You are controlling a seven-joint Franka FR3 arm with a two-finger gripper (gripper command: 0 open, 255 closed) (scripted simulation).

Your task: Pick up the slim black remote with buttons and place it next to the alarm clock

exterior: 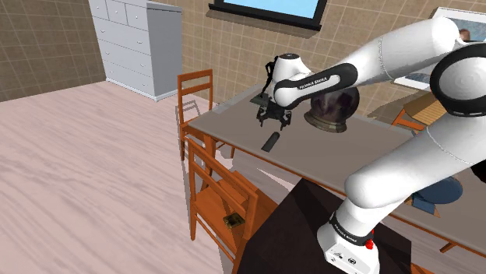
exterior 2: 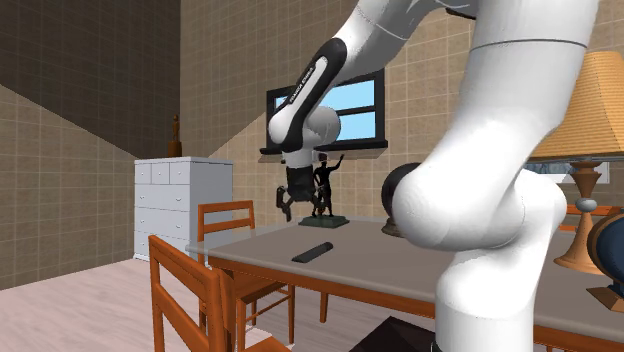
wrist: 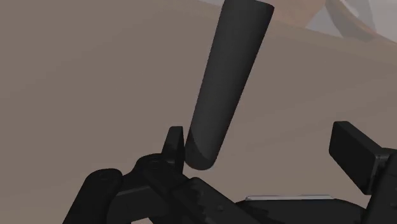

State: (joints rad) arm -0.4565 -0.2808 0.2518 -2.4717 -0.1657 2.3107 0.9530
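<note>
Pincer hovered with fingers spread wide, gripping nothing; slim black remote lay flat on the brown surface just below it, near the edge.

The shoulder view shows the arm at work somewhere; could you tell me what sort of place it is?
Probably a dining room in a house: a long table with wooden chairs beside it, a white chest of drawers by the wall, and a window.
</note>
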